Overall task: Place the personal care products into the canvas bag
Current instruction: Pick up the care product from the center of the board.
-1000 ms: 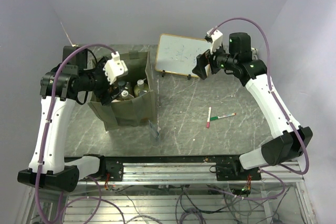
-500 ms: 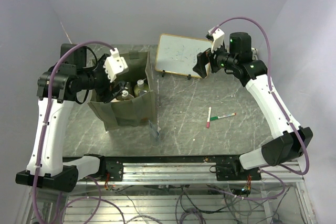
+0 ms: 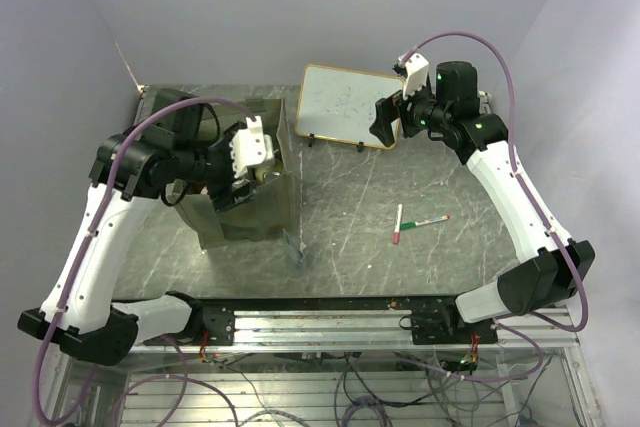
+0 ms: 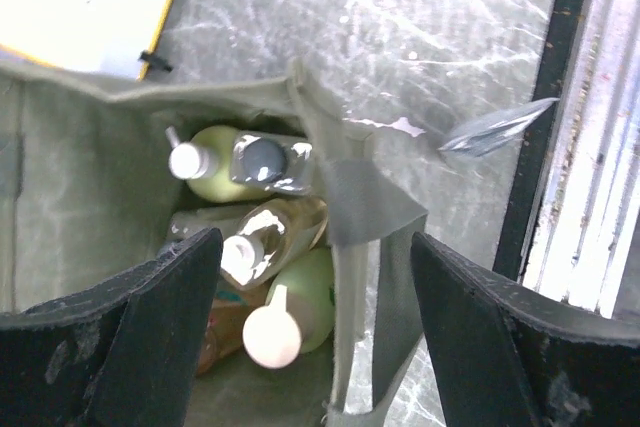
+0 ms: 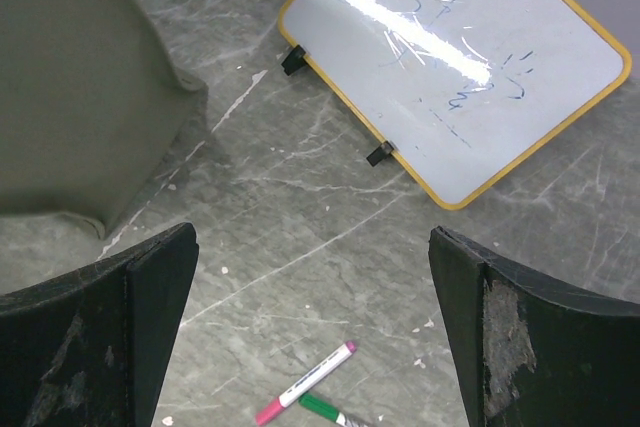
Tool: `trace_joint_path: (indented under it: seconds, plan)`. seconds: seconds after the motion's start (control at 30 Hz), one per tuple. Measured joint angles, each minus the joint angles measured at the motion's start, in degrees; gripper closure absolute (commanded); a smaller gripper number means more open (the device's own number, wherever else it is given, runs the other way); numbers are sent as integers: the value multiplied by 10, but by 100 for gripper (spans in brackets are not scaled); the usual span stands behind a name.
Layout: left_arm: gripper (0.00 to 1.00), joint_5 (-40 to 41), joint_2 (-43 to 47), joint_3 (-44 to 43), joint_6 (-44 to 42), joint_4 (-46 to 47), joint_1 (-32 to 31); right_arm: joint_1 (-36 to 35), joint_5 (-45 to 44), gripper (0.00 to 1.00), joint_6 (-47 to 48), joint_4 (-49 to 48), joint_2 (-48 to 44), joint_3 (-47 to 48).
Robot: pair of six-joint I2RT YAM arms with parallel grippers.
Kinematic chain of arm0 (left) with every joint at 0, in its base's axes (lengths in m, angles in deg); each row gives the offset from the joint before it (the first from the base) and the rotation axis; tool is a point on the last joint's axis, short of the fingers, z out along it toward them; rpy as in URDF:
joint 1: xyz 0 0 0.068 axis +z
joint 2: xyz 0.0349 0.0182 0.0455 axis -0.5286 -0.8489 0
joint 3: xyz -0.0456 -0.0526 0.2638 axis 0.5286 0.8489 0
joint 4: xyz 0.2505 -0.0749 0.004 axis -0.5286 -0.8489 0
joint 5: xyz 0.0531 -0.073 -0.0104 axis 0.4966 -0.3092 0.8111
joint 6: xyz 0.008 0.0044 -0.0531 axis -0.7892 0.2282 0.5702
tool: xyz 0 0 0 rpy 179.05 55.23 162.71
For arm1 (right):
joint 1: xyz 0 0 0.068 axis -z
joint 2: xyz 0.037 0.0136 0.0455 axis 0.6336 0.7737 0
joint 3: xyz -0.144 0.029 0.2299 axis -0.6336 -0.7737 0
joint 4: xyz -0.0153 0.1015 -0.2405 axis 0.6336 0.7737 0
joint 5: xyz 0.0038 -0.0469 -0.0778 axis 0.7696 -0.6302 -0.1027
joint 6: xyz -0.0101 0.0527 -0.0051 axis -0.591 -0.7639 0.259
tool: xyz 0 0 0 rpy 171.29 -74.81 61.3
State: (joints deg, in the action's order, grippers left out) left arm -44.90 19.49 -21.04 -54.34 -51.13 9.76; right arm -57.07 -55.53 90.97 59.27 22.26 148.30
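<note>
Over the open mouth of the canvas bag (image 3: 255, 215), at 9 o'clock on the marbled desk (image 3: 350, 247), the left claw (image 4: 318, 247) hangs with its jaws spread wide and nothing between them. One finger stands above the bag's inside, the other beyond its wall. Its arm rises from the base, bends at the elbow and reaches across the bag, wrist tipped down.

Inside, packed together on the bag's floor, lie a yellow-green bottle (image 4: 215, 183) with a white cap, a dark-capped clear bottle (image 4: 266, 161), an amber bottle (image 4: 280, 227) and a green bottle (image 4: 315, 292) with a peach pump.

At 1 o'clock the right claw (image 5: 312, 242) hovers high, jaws fully apart and empty. Its arm bends sharply at the elbow and reaches out beside the whiteboard (image 5: 460, 77). Two marker pens (image 5: 305, 383) lie on the desk at 4 o'clock.
</note>
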Motion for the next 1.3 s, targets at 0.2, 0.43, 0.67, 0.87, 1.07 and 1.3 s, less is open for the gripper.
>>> trace_joint_path:
  seconds: [0.2, 0.43, 0.67, 0.87, 1.07, 1.3]
  plan:
    - [16, 8, -31, -7, -25, -26, -83, 0, -16, 0, 0, -6, -6, -10]
    - [16, 11, -83, -30, -63, -46, -171, 0, -34, 0, 15, -6, -26, -22]
    - [16, 40, -148, -38, -114, -62, -260, 0, -54, 0, 33, -12, -70, -48]
    - [16, 57, -159, 16, -155, -64, -292, 12, -57, 0, 34, -14, -106, -78]
    - [18, 63, -159, 95, -176, -52, -295, 61, -44, 0, 25, -14, -137, -105]
    - [32, 67, -158, 159, -184, -10, -296, 89, -25, 0, 13, -14, -159, -125]
